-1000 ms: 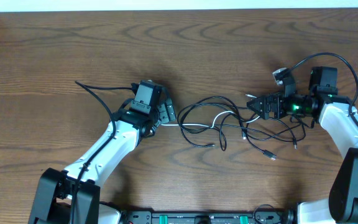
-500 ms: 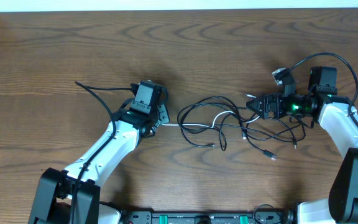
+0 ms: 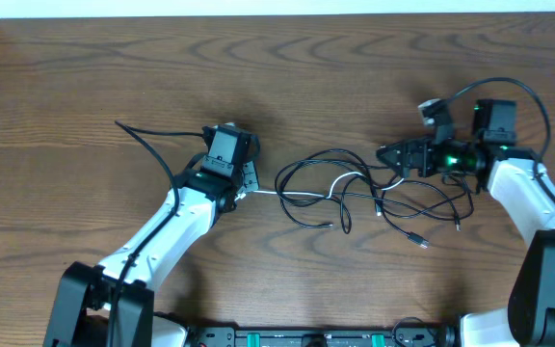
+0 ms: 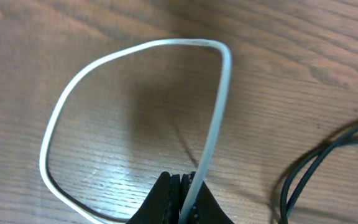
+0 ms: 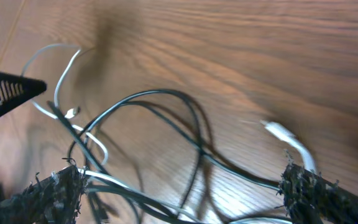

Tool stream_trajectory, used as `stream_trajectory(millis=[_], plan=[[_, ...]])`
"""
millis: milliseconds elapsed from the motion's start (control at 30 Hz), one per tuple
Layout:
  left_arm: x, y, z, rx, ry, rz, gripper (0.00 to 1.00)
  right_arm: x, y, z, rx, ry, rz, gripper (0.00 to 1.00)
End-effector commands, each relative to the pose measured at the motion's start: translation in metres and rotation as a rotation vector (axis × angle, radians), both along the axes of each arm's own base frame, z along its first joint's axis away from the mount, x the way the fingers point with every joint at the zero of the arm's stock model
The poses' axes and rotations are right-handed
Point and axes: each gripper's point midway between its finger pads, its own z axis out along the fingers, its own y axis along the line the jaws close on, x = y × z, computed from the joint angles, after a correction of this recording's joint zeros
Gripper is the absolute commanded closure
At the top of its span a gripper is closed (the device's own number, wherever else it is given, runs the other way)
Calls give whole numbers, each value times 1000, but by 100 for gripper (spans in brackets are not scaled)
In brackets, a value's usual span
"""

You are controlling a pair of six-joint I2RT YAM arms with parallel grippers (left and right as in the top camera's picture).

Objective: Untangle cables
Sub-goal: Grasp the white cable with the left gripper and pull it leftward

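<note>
Left gripper is clamped on the white cable, whose loop curls toward 10 o'clock in the wrist view; black cables lie tangled on the table at its 3 o'clock; right gripper gapes wide over the tangle's 2 o'clock edge.

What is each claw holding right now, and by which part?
The left claw is shut on the thin white cable, pinching its cord, not a plug. The right claw stands open over the thin black cables, holding nothing.
</note>
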Motion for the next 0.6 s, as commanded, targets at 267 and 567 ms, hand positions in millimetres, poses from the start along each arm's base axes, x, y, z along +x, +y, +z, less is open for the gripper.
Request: stream_trajectory(millis=[267,567], plan=[[3,14,85,133,-268,-157,93,-30,80,1,-29,-37,244,1],[0,30,127,212,-397,-154,93,-36,96,-14,-167,-51,272,87]])
